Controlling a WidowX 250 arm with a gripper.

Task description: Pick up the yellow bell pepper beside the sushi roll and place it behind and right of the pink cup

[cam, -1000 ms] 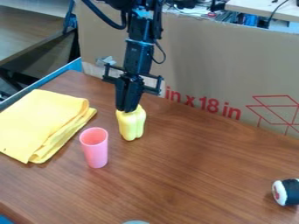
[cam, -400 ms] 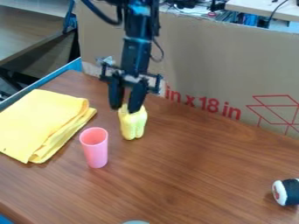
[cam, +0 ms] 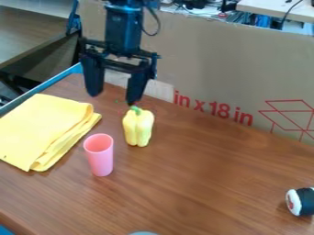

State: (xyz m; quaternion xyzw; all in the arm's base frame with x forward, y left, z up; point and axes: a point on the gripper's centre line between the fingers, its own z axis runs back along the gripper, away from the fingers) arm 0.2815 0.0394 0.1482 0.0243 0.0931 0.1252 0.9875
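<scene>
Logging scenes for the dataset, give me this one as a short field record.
grasp: pincer open, empty, above the brown table
nearest: yellow pepper, upright, stem close to one fingertip
beside pepper: pink cup, upright
picture left: yellow cloth, folded
picture right: black-and-white roll, cut off by the edge
behind: cardboard, red print

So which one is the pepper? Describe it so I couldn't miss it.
On the brown tabletop, look between the folded yellow cloth and the cardboard. The pepper is yellow and lobed with a green stem, unlike the smooth, hollow pink cup nearby.
</scene>
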